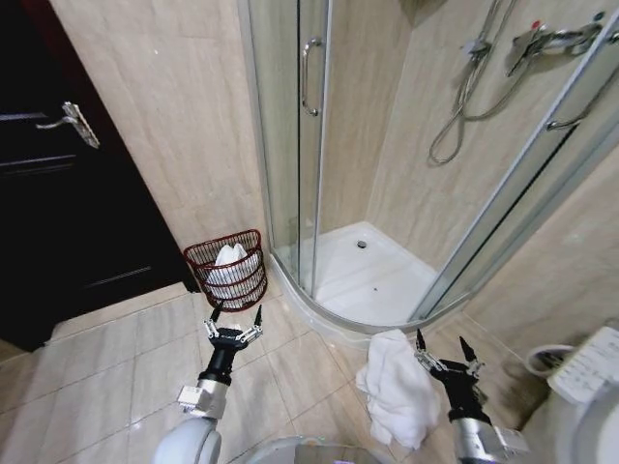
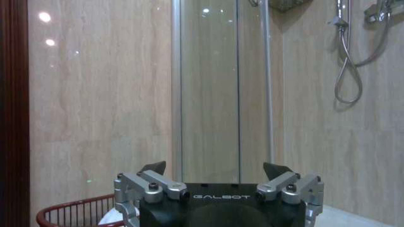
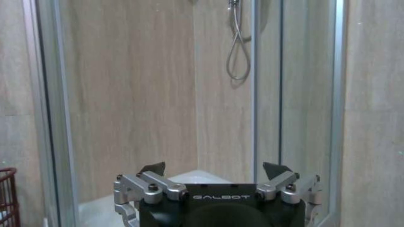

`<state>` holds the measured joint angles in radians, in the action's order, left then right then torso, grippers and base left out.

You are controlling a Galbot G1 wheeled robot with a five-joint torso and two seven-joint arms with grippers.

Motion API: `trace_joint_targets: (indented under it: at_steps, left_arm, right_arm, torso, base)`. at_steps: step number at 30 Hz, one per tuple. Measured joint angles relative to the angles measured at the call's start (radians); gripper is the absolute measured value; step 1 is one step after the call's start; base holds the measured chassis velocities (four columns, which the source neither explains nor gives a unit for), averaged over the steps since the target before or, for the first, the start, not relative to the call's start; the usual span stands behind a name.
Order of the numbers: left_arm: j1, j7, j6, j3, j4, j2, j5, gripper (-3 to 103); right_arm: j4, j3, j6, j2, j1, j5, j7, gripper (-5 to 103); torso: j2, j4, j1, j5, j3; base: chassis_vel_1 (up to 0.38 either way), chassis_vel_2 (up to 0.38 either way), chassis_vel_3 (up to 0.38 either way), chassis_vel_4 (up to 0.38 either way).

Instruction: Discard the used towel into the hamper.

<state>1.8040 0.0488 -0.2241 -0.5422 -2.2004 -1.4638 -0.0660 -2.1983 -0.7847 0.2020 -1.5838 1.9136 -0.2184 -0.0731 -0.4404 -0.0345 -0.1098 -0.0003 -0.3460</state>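
Black "GALBOT" end effectors (image 2: pixel 215 170) (image 3: pixel 215 170), both spread

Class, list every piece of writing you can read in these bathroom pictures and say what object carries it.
"GALBOT": on the black body of the left gripper, left wrist view.
"GALBOT": on the black body of the right gripper, right wrist view.
White panel beside the toilet: markings too small to read.
No other text is legible.

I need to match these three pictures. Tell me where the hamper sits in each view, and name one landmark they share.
Head view: the hamper stands left of centre, against the wall beside the shower.
Left wrist view: its rim shows at the lower left.
Right wrist view: a sliver at the lower left edge.
Shared landmark: the shower hose.
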Motion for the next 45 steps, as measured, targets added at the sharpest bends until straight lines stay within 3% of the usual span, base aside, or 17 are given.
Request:
trace_joint_targets:
  at_steps: [15, 45]
  left_arm:
    - [0.004, -0.01, -0.022, 0.003, 0.023, -0.002, 0.001, 100]
    - [0.015, -0.013, -0.073, -0.044, 0.048, 0.005, -0.033, 100]
  right_arm:
    - [0.009, 0.0, 0.005, -0.001, -0.004, 0.012, 0.006, 100]
    - [0.002, 0.016, 0.003, -0.023, -0.01, 0.05, 0.012, 100]
  torso:
    - [0.043, -0.0002, 0.017, 0.0004, 0.026]
    - [0.163, -0.0003, 0.06, 0.0003, 0.103]
  base:
    - [0.004, 0.001, -0.008, -0.007]
    - [-0.014, -0.012, -0.018, -0.014]
